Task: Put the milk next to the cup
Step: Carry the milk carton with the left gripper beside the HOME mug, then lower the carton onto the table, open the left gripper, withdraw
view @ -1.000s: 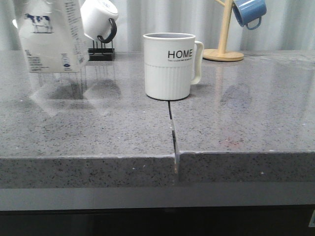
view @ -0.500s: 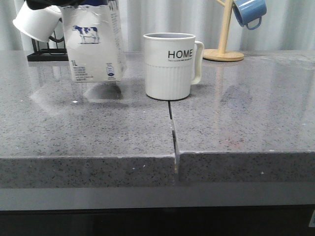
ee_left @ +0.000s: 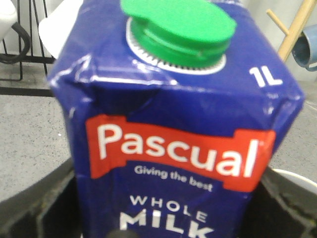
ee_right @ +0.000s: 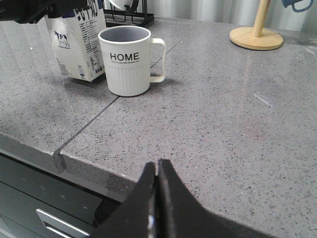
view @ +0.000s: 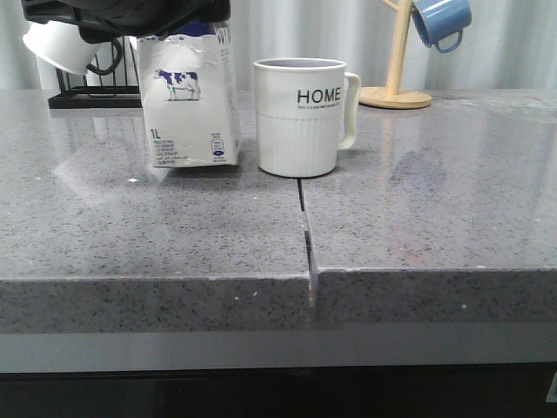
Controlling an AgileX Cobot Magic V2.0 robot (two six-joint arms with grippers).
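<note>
Standing on the grey surface (view: 174, 226), the milk (view: 191, 113) is just beside the cup (view: 300, 117), on its left. The left tool (view: 130, 17) is clamped on its top. The right tool (ee_right: 156, 173) is pressed together, holding nothing.

grey speckled stone counter (view: 435, 218) with a dark seam (view: 305, 235) running front to back, ending at the front edge. back left: black wire rack (view: 87, 91) with a plain white mug (view: 57, 43) hung tilted on it, black handle showing. back right: wooden mug tree (view: 398, 61) on a round base, small blue mug (view: 441, 22) hanging from a peg. pale ribbed curtain (view: 287, 35) behind. dark drawer front (ee_right: 54, 208) below the counter edge in right wrist view.
</note>
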